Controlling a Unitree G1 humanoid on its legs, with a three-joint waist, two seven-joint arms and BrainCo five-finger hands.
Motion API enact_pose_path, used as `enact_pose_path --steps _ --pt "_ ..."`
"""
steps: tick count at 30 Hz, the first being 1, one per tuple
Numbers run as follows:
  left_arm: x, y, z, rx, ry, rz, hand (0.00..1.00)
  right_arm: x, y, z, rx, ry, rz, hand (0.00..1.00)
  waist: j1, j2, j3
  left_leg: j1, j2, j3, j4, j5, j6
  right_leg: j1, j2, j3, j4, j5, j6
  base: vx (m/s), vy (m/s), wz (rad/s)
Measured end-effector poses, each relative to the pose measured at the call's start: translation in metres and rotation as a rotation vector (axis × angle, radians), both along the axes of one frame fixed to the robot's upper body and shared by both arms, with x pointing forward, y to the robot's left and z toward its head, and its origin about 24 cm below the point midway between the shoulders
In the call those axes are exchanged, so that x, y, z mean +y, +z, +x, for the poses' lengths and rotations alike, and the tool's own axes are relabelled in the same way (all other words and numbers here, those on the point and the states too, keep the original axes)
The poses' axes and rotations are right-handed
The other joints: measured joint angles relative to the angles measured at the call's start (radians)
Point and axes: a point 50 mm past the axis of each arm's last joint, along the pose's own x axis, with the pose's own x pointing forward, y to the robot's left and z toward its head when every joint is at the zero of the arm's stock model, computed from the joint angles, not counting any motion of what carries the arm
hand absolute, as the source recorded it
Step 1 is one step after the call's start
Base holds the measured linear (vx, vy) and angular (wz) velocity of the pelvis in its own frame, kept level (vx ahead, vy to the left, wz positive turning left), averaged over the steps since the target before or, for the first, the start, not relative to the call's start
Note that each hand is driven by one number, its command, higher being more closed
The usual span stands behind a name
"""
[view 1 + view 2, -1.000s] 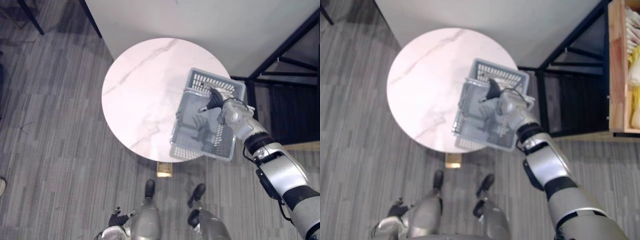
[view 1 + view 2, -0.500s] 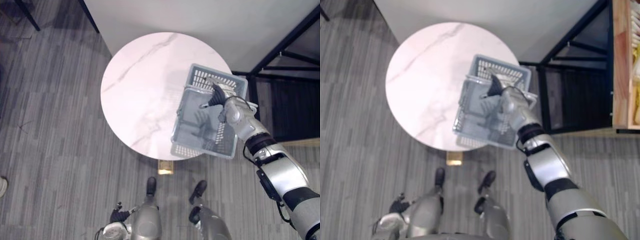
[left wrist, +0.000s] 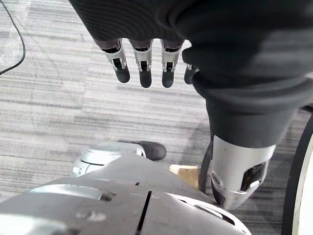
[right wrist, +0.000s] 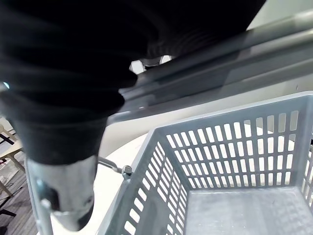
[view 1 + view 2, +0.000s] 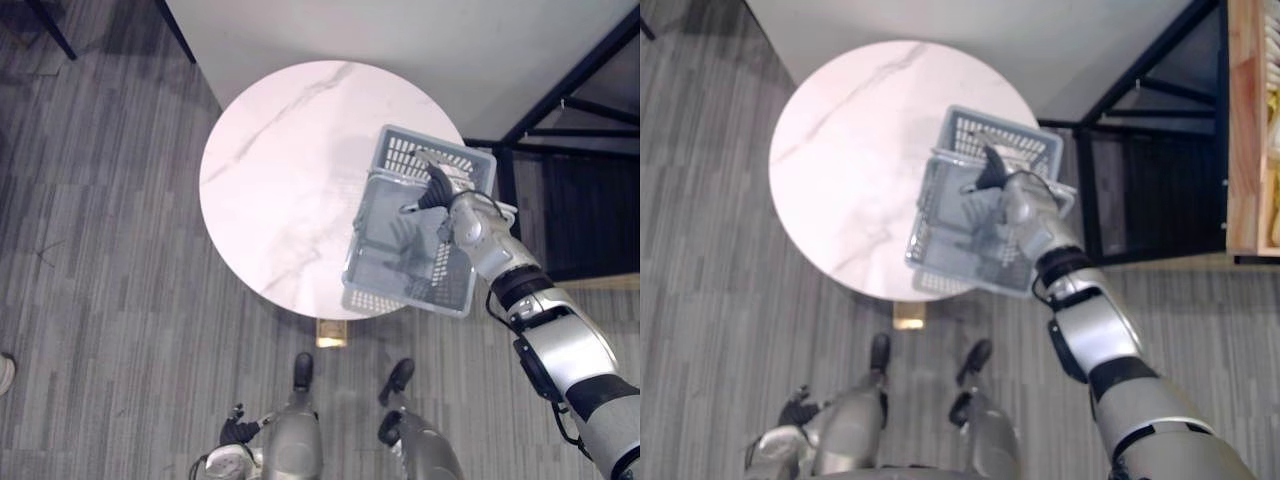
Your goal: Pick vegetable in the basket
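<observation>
Since right hand [image 5: 462, 222] is open at the handle of the basket [image 5: 372, 302] | keep it level, land it fully on the table [image 5: 280, 160], imo | left hand [image 3: 142, 63] hangs loose, fingers straight

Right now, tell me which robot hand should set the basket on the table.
Right. The right robot hand is open at the grey basket's handle, over the edge of the round table. The left robot hand hangs open down near the floor, far from both, so it would likely need a long reach.
</observation>
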Motion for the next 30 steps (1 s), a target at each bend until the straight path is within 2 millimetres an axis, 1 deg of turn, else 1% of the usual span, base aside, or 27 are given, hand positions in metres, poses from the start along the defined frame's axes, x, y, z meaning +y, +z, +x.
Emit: enact_pose_path --steps 3,8,9,14,22,27,30 --pt "0.000 0.000 0.000 0.001 0.000 0.001 0.00 0.000 0.000 0.000 -0.001 0.001 0.000 0.00 -0.003 0.000 0.000 0.000 0.000 0.000 0.000 0.000 0.000 0.000 0.000 0.000 0.000 0.001 0.001 0.00 0.000 0.00" --pt "0.002 0.000 0.000 0.004 -0.010 0.009 0.00 0.001 0.001 0.000 0.002 0.010 -0.003 0.00 -0.018 0.000 0.000 0.000 0.000 0.001 0.000 0.000 0.000 0.000 -0.001 0.001 0.000 0.002 0.003 0.00 0.000 0.00" --pt "0.002 0.000 0.000 0.005 -0.011 0.010 0.00 0.001 0.001 0.000 0.004 0.010 -0.003 1.00 -0.018 0.000 0.000 0.000 0.000 0.001 0.000 0.000 0.000 -0.001 -0.001 0.002 0.000 0.002 0.003 0.00 0.000 0.00" --pt "0.002 0.000 0.000 0.005 -0.011 0.010 0.00 -0.004 0.001 -0.001 0.005 0.009 -0.021 1.00 -0.019 0.000 0.000 0.001 0.000 0.006 0.001 0.000 0.000 -0.003 -0.001 0.008 0.000 0.003 0.004 0.00 0.000 -0.01" --pt "0.002 0.000 -0.001 0.008 -0.015 0.010 0.00 -0.001 -0.005 -0.003 0.024 0.029 -0.047 1.00 -0.022 0.000 0.000 0.014 -0.001 0.025 0.001 -0.001 0.000 -0.002 -0.001 0.027 0.007 0.003 0.005 0.01 0.006 -0.06" --pt "0.002 0.000 0.000 0.008 -0.018 0.007 0.00 -0.006 -0.011 -0.006 0.035 0.043 -0.144 1.00 -0.022 -0.001 0.000 0.014 0.000 0.024 0.001 -0.001 0.000 -0.002 -0.001 0.027 0.009 0.003 0.005 0.00 0.000 0.00" --pt "0.003 0.000 0.000 0.008 -0.020 0.007 0.00 -0.005 -0.014 -0.007 0.045 0.058 -0.160 1.00 -0.022 -0.003 -0.002 0.015 0.001 0.023 0.003 0.000 0.000 -0.002 0.000 0.027 0.012 0.003 0.005 0.00 0.000 0.00"
